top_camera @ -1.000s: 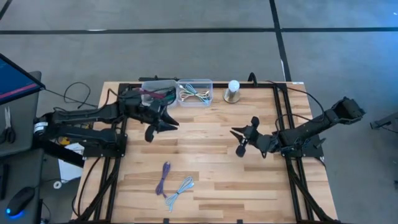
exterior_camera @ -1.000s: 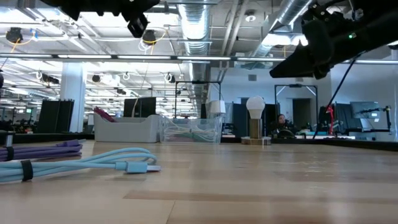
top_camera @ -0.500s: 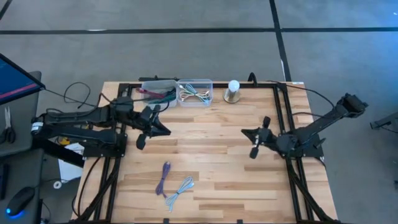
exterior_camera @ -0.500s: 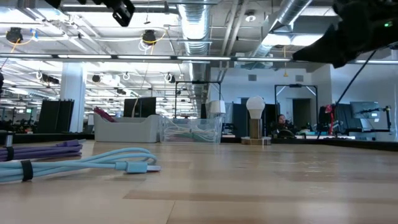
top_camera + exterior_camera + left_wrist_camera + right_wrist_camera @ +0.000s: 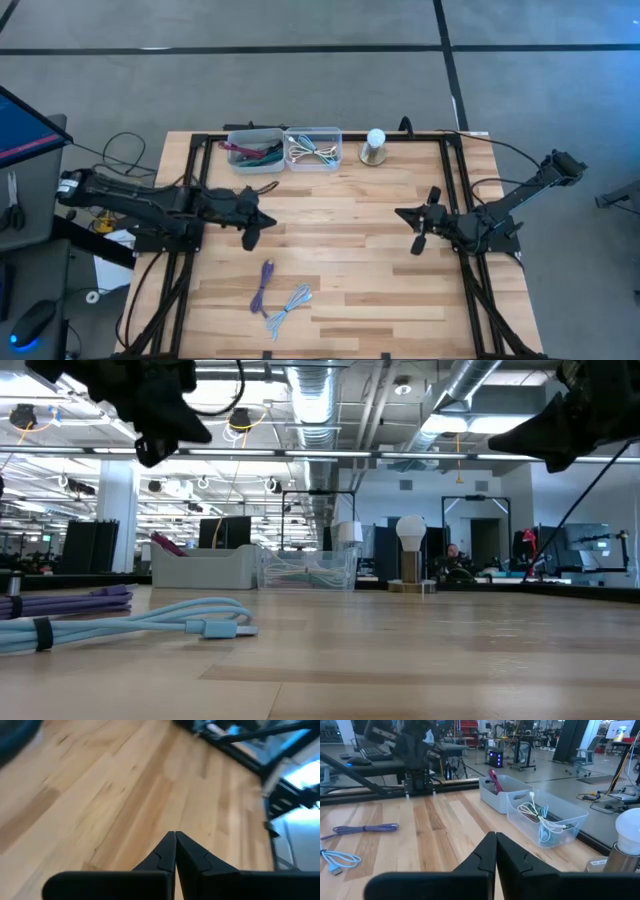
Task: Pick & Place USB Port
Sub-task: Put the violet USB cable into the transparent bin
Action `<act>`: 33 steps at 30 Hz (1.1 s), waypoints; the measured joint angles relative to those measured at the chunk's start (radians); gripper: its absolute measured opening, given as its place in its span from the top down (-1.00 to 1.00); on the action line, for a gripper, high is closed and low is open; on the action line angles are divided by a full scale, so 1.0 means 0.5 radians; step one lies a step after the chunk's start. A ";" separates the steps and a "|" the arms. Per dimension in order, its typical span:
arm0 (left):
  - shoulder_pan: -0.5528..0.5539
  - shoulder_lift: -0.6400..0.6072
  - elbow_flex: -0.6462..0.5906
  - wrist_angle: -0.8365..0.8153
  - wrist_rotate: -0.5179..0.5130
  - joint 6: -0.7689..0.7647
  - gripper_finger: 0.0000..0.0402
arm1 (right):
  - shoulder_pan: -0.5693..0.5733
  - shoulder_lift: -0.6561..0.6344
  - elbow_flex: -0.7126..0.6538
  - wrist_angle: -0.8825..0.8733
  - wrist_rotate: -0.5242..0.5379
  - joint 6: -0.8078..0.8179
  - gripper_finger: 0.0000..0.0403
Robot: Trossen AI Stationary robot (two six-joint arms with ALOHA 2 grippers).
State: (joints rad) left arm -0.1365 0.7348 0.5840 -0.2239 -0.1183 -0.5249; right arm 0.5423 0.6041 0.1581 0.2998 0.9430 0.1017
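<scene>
High view is showing the left gripper (image 5: 252, 222) drawing back from the grey plastic bin (image 5: 254, 151) with the red cable, toward its own side of the pale wooden table (image 5: 340, 280), its fingers pressed together and carrying nothing. A second ago it was hovering right beside that bin. The right gripper (image 5: 422, 222) has also retreated toward the right edge and is now still, fingers likewise closed and empty. Well short of the grey bin, near the front edge, the coiled purple USB cable (image 5: 263, 284) and the light blue USB cable (image 5: 290, 305) are lying side by side, untouched. I'd guess one drop-off is finished and these two are waiting.
</scene>
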 joint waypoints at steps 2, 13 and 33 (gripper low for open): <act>-0.046 0.082 0.025 -0.007 -0.078 -0.058 0.97 | 0.000 0.000 0.000 -0.001 0.000 0.002 0.99; -0.112 0.440 0.599 -1.240 -0.556 -0.263 0.98 | -0.001 0.001 0.000 -0.001 0.001 0.010 0.99; -0.049 0.579 0.612 -0.663 -0.184 -0.082 0.96 | -0.069 0.011 0.002 0.000 0.007 0.043 0.99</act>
State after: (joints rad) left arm -0.1609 1.0245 0.8902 -0.5553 -0.2101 -0.5658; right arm 0.5076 0.6094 0.1589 0.2996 0.9463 0.1234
